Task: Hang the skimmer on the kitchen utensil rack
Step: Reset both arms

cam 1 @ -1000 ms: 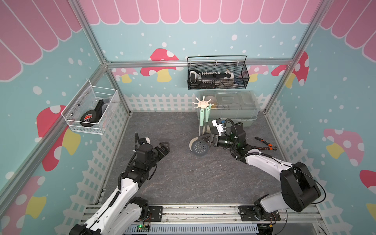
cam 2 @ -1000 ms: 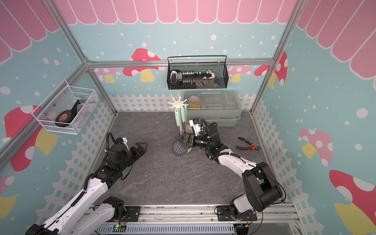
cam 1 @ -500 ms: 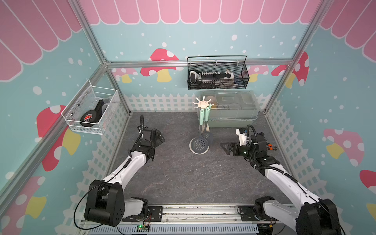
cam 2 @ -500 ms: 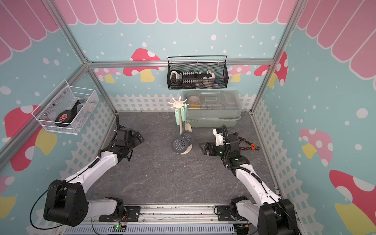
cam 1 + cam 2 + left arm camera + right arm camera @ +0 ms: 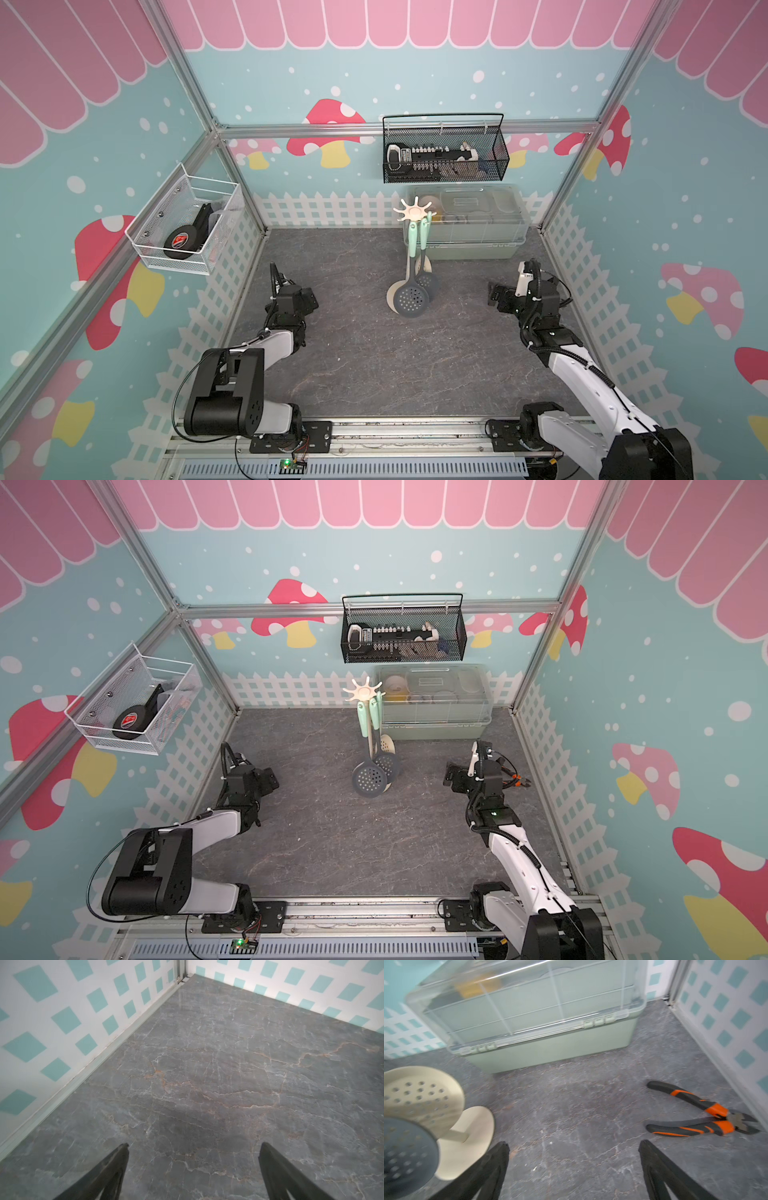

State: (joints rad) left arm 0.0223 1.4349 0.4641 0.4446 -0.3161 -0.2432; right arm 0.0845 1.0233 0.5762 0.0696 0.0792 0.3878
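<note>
The cream kitchen utensil rack (image 5: 412,212) stands at the back middle of the table, its round base (image 5: 471,1138) low in the right wrist view. The skimmer (image 5: 411,301), mint-handled with a dark grey perforated head, hangs from a hook in both top views (image 5: 369,780). A second perforated utensil (image 5: 387,762) hangs beside it. My right gripper (image 5: 494,296) is open and empty, well to the right of the rack; its fingertips (image 5: 502,1149) frame bare table. My left gripper (image 5: 311,297) is open and empty near the left wall, over bare table (image 5: 193,1105).
Orange-and-black pliers (image 5: 695,1113) lie by the right wall, just beyond my right gripper. A clear-lidded green storage box (image 5: 469,237) sits behind the rack. A black mesh basket (image 5: 444,156) hangs on the back wall and a white one (image 5: 187,224) on the left wall.
My right gripper has drawn back to the right, away from the skimmer's head, which now hangs free on the rack. The left arm has folded back toward the left wall.
</note>
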